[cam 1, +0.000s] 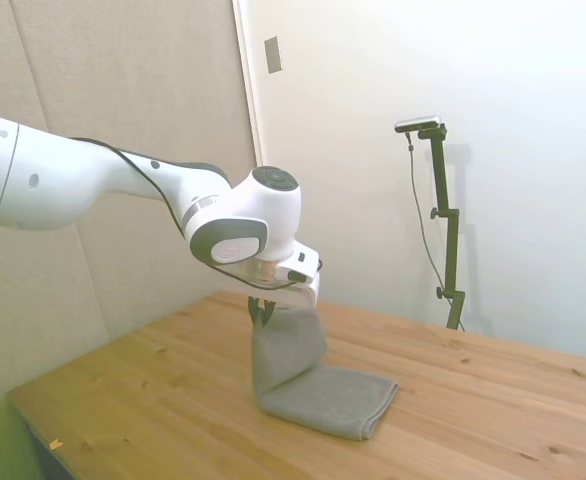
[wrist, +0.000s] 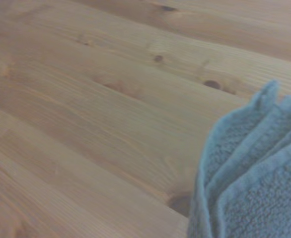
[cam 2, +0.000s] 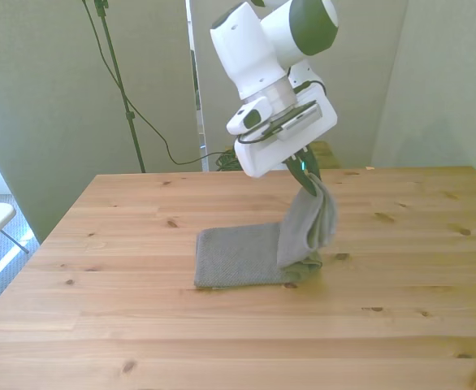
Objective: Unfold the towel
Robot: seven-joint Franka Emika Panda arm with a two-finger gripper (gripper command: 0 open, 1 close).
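The grey towel lies partly on the wooden table. One edge of it is lifted up off the table. My gripper is shut on that raised edge, above the table. The lifted part hangs down from the fingers as a folded flap, while the rest stays flat toward the front view's left. In the wrist view the towel shows as layered grey folds against the bare wood.
The table's edges run close on the side view's left and front. A wall stands behind the table.
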